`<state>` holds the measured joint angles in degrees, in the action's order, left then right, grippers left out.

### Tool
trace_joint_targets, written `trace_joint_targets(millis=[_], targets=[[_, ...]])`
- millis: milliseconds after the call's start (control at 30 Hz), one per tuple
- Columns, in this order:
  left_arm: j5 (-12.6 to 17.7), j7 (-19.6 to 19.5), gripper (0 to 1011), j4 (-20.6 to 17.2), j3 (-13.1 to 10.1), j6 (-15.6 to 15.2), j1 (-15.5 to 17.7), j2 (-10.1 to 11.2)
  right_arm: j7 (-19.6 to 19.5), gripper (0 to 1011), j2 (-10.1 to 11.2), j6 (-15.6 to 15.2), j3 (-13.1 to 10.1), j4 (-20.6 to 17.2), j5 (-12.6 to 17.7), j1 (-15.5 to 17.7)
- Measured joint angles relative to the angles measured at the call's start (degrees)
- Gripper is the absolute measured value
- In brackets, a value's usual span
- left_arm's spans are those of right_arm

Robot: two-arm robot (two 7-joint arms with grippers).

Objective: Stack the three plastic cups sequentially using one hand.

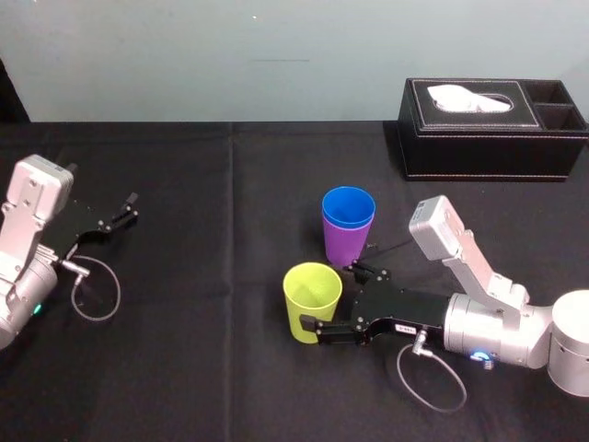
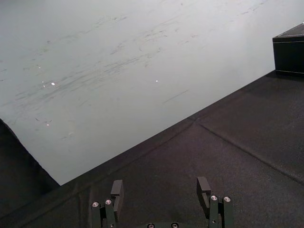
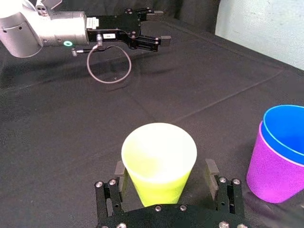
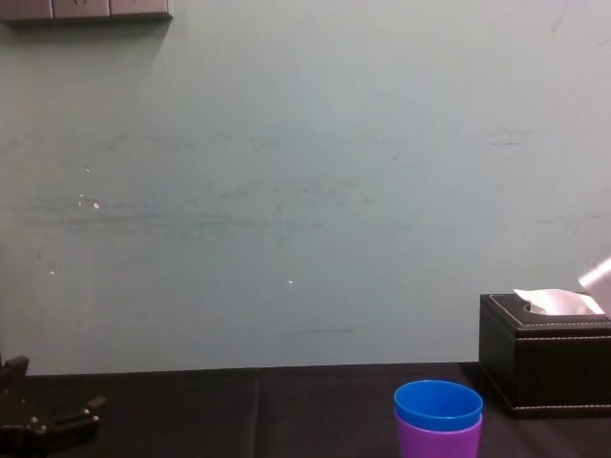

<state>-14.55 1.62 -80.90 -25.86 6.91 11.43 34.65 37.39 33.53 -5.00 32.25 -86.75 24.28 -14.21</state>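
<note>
R gripper sits low, centre-right in head view, jaws apart, straddling the lower part of the yellow-green cup. In the right wrist view one finger is just beside the cup wall and the other side has a small gap, so it's not clamped. The cup stands upright on the black table. Blue cup is nested in purple cup, upright, just up-right of the yellow-green one and not touching it. Black tissue box is upper right, well apart. L gripper is at mid-left, fingers spread, holding nothing.
</note>
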Motion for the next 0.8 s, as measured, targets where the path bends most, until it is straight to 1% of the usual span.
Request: trace_joint_targets(millis=[367,633,767,800], targets=[[0.0,0.0,1011,0.0,0.0,0.0,0.0,0.0,0.64,1003,-0.54,-0.13,1.05,0.27,0.18,-0.98],[0.0,0.0,1011,0.0,0.0,0.0,0.0,0.0,0.61,1003,-0.48,-0.13,0.98,0.24,0.24,-0.9],[0.0,0.0,1012,0.0,0.0,0.0,0.0,0.0,0.6,947,-0.46,-0.13,0.93,0.22,0.24,-0.85],[0.0,0.0,1011,0.0,0.0,0.0,0.0,0.0,0.6,915,-0.46,-0.13,0.91,0.22,0.24,-0.85]])
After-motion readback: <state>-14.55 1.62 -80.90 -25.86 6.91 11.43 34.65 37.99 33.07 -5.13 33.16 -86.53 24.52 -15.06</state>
